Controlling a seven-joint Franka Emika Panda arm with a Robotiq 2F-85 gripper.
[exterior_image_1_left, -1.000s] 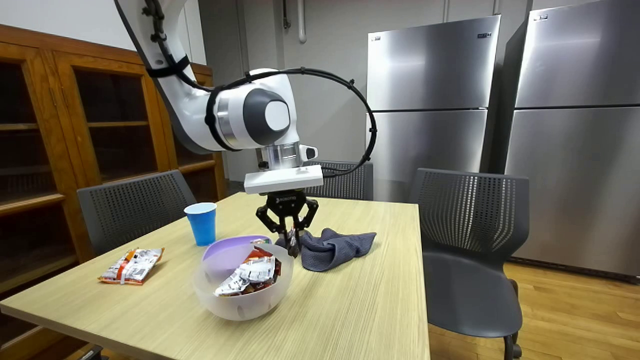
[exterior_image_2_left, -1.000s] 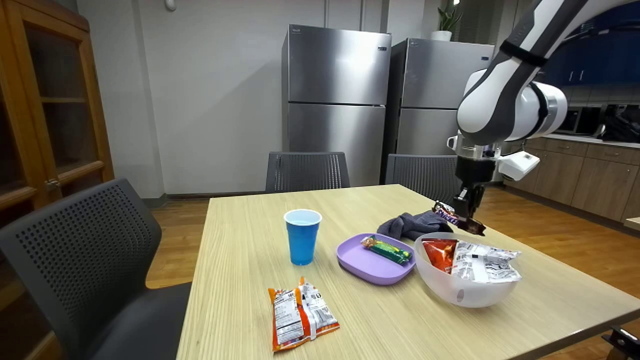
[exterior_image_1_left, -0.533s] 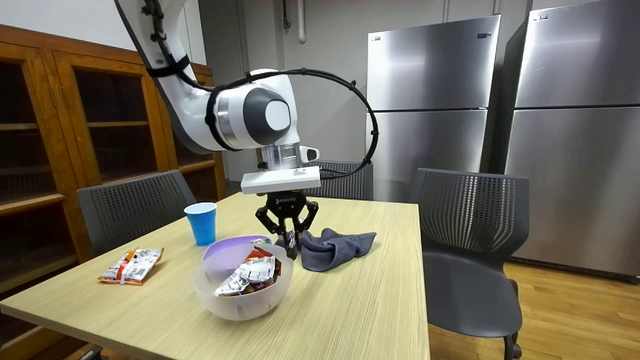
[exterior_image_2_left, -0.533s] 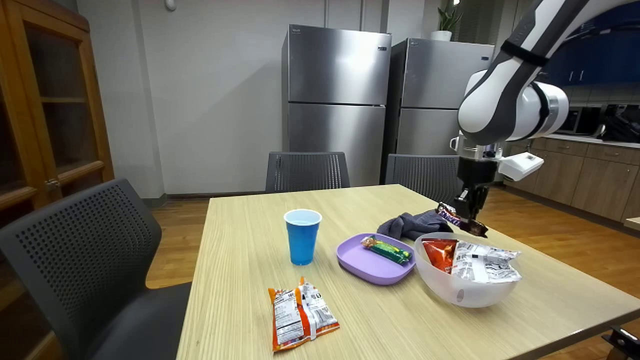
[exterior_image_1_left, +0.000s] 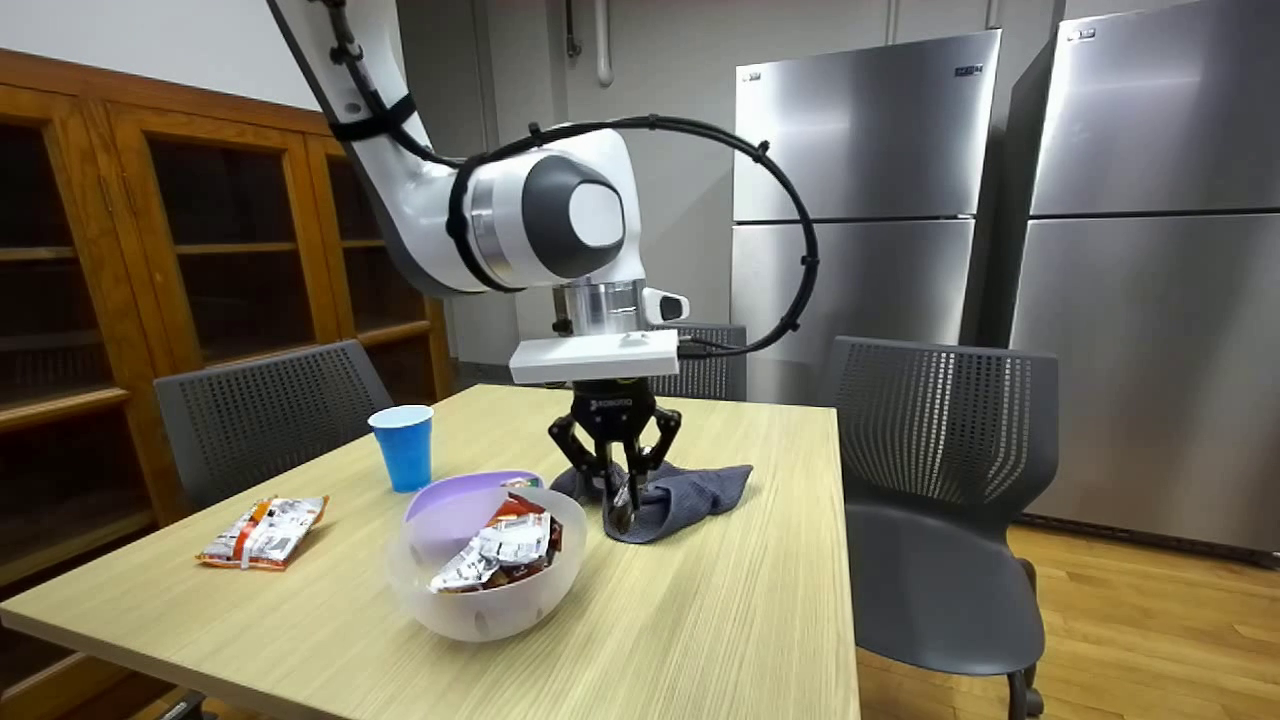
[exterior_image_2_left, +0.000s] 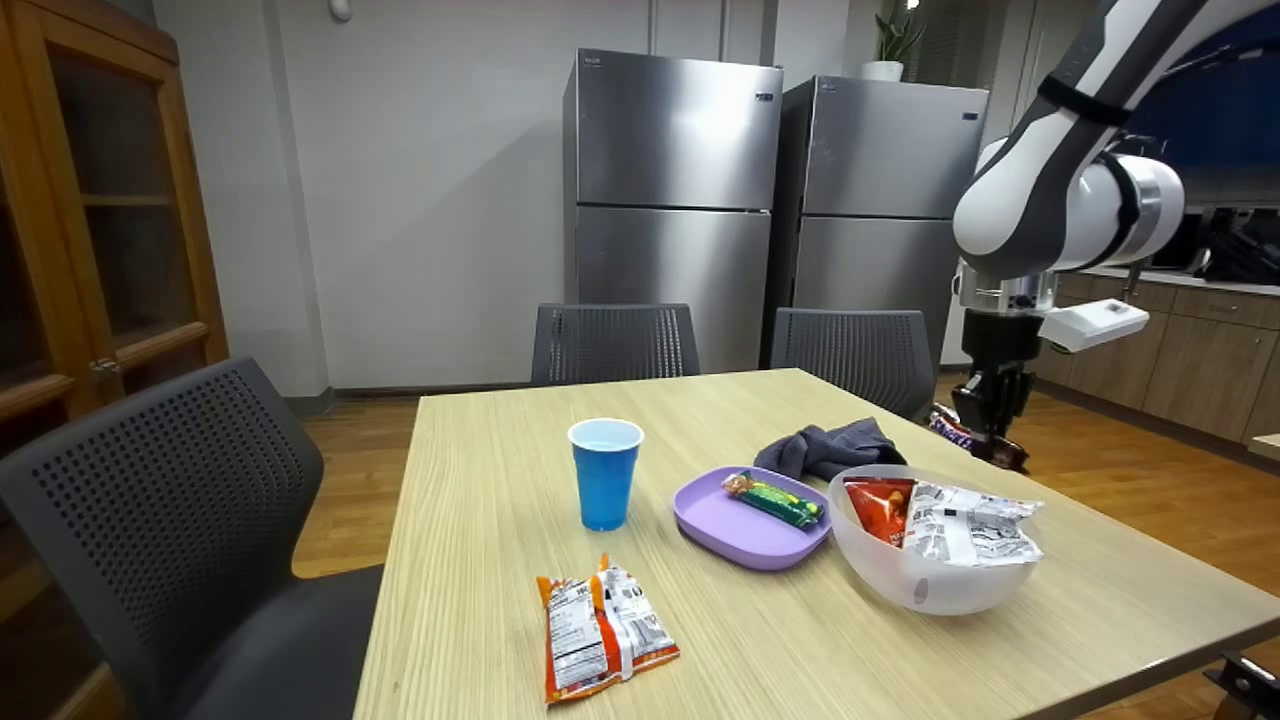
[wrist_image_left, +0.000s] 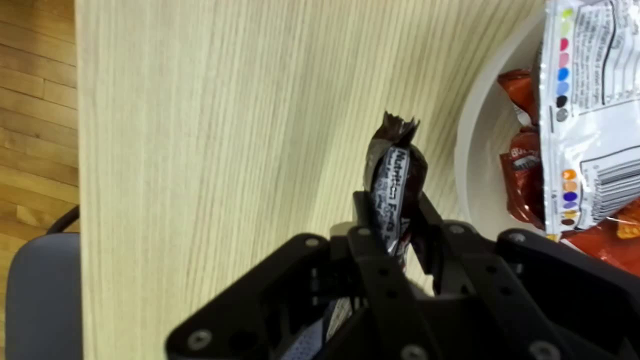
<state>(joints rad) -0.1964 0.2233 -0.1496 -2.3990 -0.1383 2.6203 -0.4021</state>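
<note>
A brown-wrapped Snickers bar (wrist_image_left: 392, 185) is clamped between the fingers of my gripper (wrist_image_left: 394, 212), with its crimped end sticking out past the tips. In an exterior view the bar (exterior_image_2_left: 950, 428) pokes out on both sides of my gripper (exterior_image_2_left: 988, 435), above the table's edge area. A dark grey-blue cloth (exterior_image_1_left: 700, 495) lies crumpled behind the gripper in an exterior view. Close by stands a translucent white bowl (exterior_image_2_left: 925, 590) holding a silver-backed chip bag (exterior_image_2_left: 970, 525) and a red bag (exterior_image_2_left: 880, 507). The bar is partly hidden by the fingers in every view.
Beside the bowl is a purple plate (exterior_image_2_left: 735, 540) with a green-wrapped bar (exterior_image_2_left: 778, 502) on it. A blue cup (exterior_image_2_left: 605, 485) stands upright farther left, and an orange and white chip bag (exterior_image_2_left: 605, 630) lies near it. Dark chairs (exterior_image_1_left: 945, 500) surround the wooden table (exterior_image_1_left: 740, 600).
My gripper, with the bar still in it, has moved rightward in both exterior views, away from the bowl's rim. The bowl, plate, cloth and cup have stayed put.
</note>
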